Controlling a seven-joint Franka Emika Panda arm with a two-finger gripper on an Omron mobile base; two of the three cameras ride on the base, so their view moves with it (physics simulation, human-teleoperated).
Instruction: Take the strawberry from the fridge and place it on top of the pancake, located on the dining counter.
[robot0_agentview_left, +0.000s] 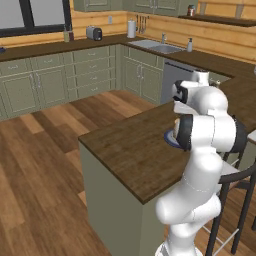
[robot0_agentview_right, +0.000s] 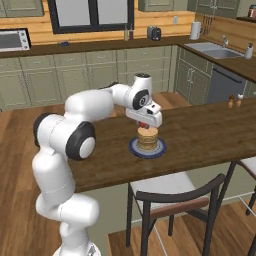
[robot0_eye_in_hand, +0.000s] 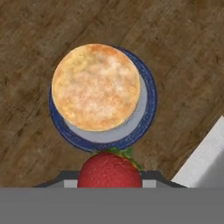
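Note:
The pancake (robot0_agentview_right: 147, 138) is a tan stack on a blue-grey plate (robot0_agentview_right: 159, 150) on the dining counter (robot0_agentview_right: 200, 131), whose top is dark wood. My gripper (robot0_agentview_right: 143, 124) hangs just above the stack, shut on the red strawberry (robot0_agentview_right: 143, 125). In the hand view the strawberry (robot0_eye_in_hand: 109, 169) sits between the fingers at the bottom, below the round pancake (robot0_eye_in_hand: 96, 86) and the plate rim (robot0_eye_in_hand: 148, 109). In the left base view my arm hides most of the plate (robot0_agentview_left: 170, 140) on the dining counter (robot0_agentview_left: 130, 145).
A dark-framed chair (robot0_agentview_right: 167, 200) stands at the counter's near side. Two small shakers (robot0_agentview_right: 234, 101) stand on the counter to the right. Wall counters behind hold a sink (robot0_agentview_right: 212, 50), a toaster (robot0_agentview_right: 154, 33) and a microwave (robot0_agentview_right: 14, 39).

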